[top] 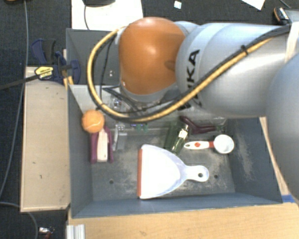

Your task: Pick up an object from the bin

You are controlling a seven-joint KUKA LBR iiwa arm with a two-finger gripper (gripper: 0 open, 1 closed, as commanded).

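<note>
1. Grey metal bin (224,179), thinly stocked, everything flat on its floor.
2. Against the left wall: orange ball (92,121), with a purple-and-white block (100,146) just in front of it.
3. Middle front: white dustpan (159,173). To its right and further back: white measuring spoon (215,144) with a red handle, a green bottle (178,137) beside it, and a dark maroon strip (197,126) behind them.
4. Arm in from the right, orange wrist cover (149,54) high over the back left part of the bin, yellow cable looped round it.
5. Gripper (120,138) low near the floor, just right of the purple-and-white block and close below the ball; touching either or apart, impossible to say.
6. Apart or together: cannot tell, with most of it tucked under the wrist cover. Nothing seen clamped in it.
7. Judged progress: down among the things, but no grasp shown and nothing raised. Left to do: closing on one thing, likeliest the block or the ball, then lifting it clear of the bin.
</note>
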